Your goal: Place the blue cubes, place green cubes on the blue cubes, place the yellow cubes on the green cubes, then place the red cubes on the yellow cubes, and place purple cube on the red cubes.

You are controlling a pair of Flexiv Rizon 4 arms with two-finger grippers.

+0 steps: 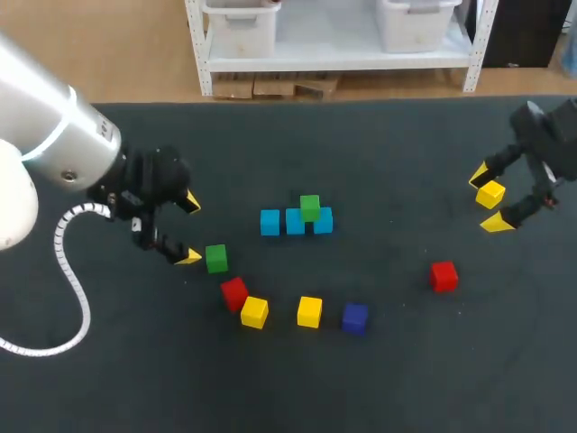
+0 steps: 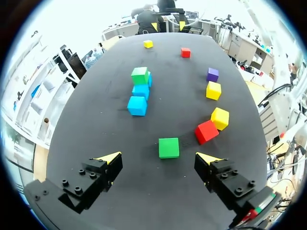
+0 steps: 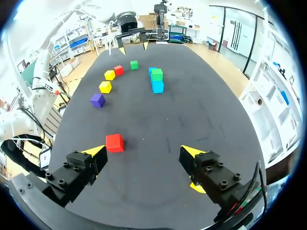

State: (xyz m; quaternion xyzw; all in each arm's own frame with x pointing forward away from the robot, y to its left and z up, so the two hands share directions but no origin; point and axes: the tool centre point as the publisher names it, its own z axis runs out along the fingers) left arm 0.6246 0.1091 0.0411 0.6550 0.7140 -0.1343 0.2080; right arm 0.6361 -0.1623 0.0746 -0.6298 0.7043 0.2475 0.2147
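Three blue cubes (image 1: 295, 222) lie in a row mid-table, with a green cube (image 1: 309, 207) on top of them. A second green cube (image 1: 215, 259) lies just ahead of my open left gripper (image 1: 189, 230), slightly beyond its fingertips (image 2: 169, 147). Two yellow cubes (image 1: 254, 312) (image 1: 309, 311), a red cube (image 1: 233, 293) and a purple cube (image 1: 354, 317) form an arc near the front. Another red cube (image 1: 443, 276) sits to the right. My right gripper (image 1: 487, 200) hovers open over a third yellow cube (image 1: 490, 194), which peeks out under one finger (image 3: 196, 187).
The table (image 1: 397, 153) is covered in dark cloth. Bare cloth stretches between the blue row and the right gripper, and along the far side. In the right wrist view the red cube (image 3: 114, 142) lies ahead of one finger.
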